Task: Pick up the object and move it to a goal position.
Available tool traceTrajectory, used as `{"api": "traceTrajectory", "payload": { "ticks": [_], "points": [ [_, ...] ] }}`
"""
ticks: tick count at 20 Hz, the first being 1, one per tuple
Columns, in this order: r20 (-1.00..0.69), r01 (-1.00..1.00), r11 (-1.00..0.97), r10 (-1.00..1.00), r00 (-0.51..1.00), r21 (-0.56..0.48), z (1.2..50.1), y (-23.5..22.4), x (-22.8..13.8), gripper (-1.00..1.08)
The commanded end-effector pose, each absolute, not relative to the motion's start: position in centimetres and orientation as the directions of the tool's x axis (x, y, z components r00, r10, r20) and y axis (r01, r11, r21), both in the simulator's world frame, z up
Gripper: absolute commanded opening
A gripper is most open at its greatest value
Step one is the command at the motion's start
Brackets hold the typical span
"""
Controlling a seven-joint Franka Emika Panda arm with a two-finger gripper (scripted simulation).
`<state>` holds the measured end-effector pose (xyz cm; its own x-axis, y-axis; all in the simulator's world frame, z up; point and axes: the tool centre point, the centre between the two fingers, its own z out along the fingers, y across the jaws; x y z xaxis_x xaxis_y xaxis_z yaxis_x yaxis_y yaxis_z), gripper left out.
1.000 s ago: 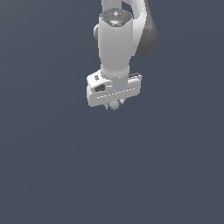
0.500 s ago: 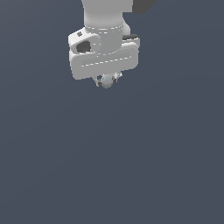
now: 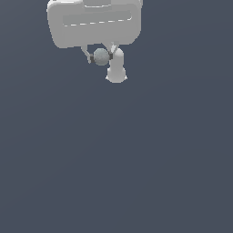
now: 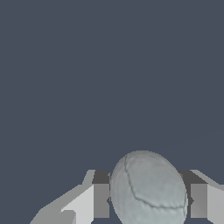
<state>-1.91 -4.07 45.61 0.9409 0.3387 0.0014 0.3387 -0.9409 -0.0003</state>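
A small pale grey-green matte ball (image 4: 148, 189) with thin dark crack-like lines sits clamped between the two pale grey fingers (image 4: 199, 200) of the white gripper (image 4: 149, 200), dark pads touching either side, against a plain dark slate-blue backdrop (image 4: 109, 74).

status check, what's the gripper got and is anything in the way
Gripper shut on the ball. Ball pinched between both fingers, off the floor. Nothing visible around it, plain grey backdrop only.
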Motion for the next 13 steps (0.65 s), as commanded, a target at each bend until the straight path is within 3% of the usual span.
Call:
{"api": "traceTrajectory", "payload": {
  "ticks": [1, 13],
  "points": [
    [0.000, 0.339, -0.941, 0.339, 0.941, -0.001, 47.1, -4.4, -1.9, -1.00],
    [0.000, 0.339, -0.941, 0.339, 0.941, 0.000, 49.7, -5.1, -1.8, -1.00]
  ]
}}
